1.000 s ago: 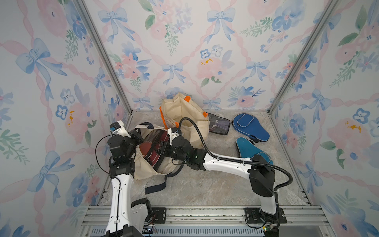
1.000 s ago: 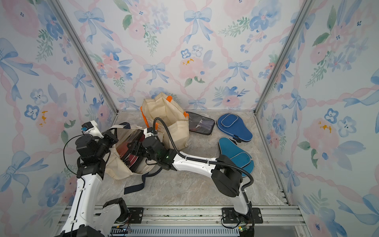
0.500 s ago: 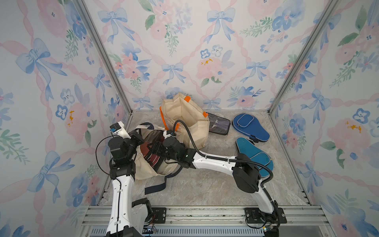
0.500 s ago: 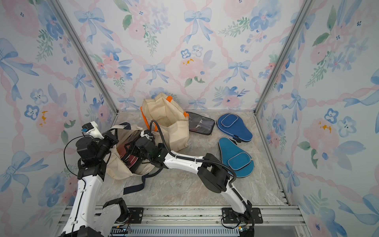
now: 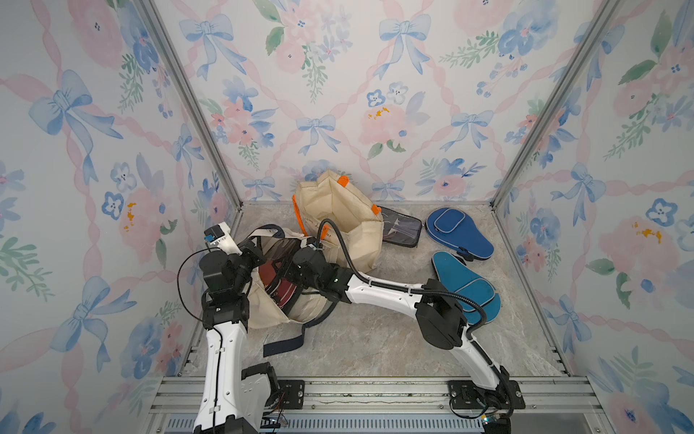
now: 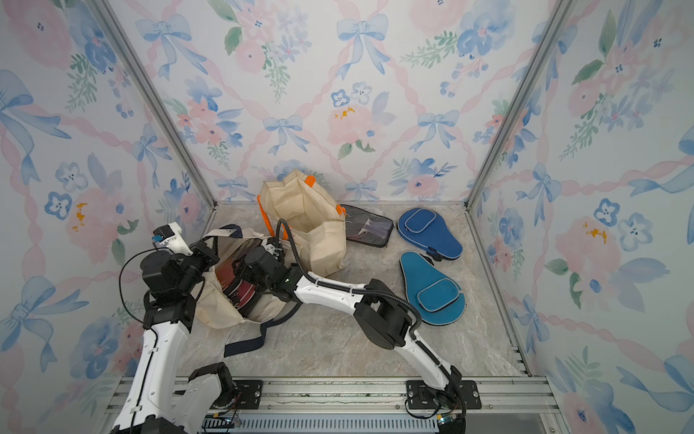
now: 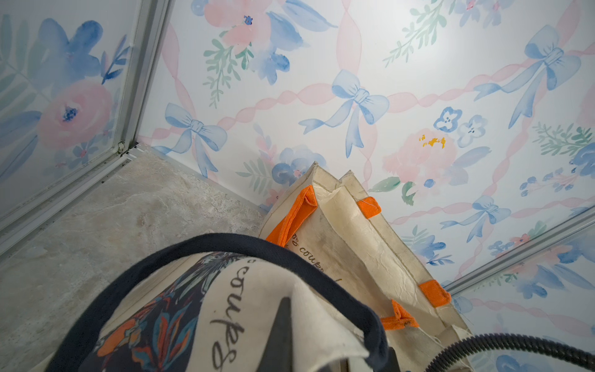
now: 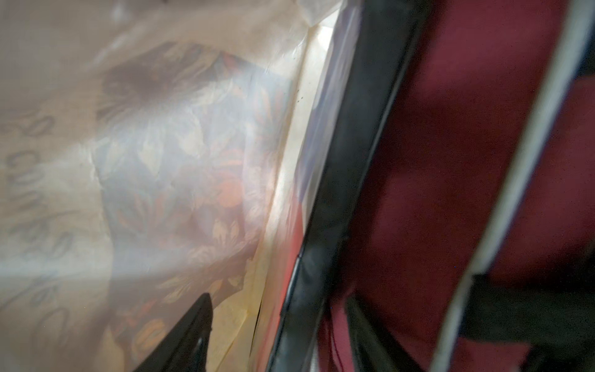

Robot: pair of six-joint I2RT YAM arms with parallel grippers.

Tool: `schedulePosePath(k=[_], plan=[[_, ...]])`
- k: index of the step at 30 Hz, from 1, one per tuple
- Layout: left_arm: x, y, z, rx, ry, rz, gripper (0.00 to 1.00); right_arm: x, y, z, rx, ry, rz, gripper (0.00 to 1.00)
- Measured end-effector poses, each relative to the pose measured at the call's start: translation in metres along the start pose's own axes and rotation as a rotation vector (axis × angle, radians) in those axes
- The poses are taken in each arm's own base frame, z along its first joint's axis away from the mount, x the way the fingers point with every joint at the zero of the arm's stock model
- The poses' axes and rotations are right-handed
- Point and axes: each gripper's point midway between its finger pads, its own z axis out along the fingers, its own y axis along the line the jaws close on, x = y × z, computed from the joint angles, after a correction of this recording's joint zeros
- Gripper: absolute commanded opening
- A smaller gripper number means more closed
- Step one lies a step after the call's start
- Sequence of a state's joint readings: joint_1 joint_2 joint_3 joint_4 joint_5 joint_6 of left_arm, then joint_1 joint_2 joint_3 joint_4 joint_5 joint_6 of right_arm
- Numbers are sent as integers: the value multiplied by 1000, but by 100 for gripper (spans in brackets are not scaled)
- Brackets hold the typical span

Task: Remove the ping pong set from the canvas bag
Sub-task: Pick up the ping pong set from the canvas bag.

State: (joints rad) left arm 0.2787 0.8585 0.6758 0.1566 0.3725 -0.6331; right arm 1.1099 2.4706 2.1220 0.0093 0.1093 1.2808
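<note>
The set [image 5: 279, 280] lies inside the bag [image 5: 263, 308], which is tipped on its side at the left of the tabletop [image 5: 356, 338] with its mouth facing the middle. The left fingers [image 7: 283, 335] are pressed together on the bag's upper rim, by the navy handle [image 7: 225, 241], and hold the mouth open. The right fingers [image 8: 183, 335] are deep in the mouth and spread: both show in the right wrist view, one on each side of the set's black edging [image 8: 338, 193], so nothing looks pinched yet. The set looks like a flat clear case with red paddles showing through. I judge it light and stiffened by the paddles, but its plastic skin looks slick and soft enough to buckle. The black edging, or a bite across a paddle's thickness, seems the surest hold, since the bare film would likely slip. The canvas is limp, so the rim and handle loop could drag or snag the case as it slides out. A pull along the case's own plane toward the mouth should catch least. Room is tight behind, where the orange-handled bag [image 5: 338, 221] stands just beside, and the left wall [image 5: 112, 225] is near. Bare tabletop opens in front, well apart from the pouch [image 5: 400, 231] and the 2 blue covers [image 5: 458, 233] at the right.
</note>
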Motion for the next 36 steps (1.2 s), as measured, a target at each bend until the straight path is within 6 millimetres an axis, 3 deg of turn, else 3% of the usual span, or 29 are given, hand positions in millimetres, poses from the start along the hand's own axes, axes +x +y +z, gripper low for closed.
schedulePosePath(k=[8,18,22,33,36], plan=[[5,-6,0,20,14,2,0,-19,-9,19,28,-48,34,61],[10,-9,1,34,29,1,0,-22,-18,31,64,-79,59,59],[13,-12,1,45,38,2,0,-27,-23,35,73,-106,56,50],[15,-15,2,54,43,3,0,-39,-31,42,78,-157,10,6],[15,-15,2,54,43,3,0,-39,-33,45,62,-167,-7,0]])
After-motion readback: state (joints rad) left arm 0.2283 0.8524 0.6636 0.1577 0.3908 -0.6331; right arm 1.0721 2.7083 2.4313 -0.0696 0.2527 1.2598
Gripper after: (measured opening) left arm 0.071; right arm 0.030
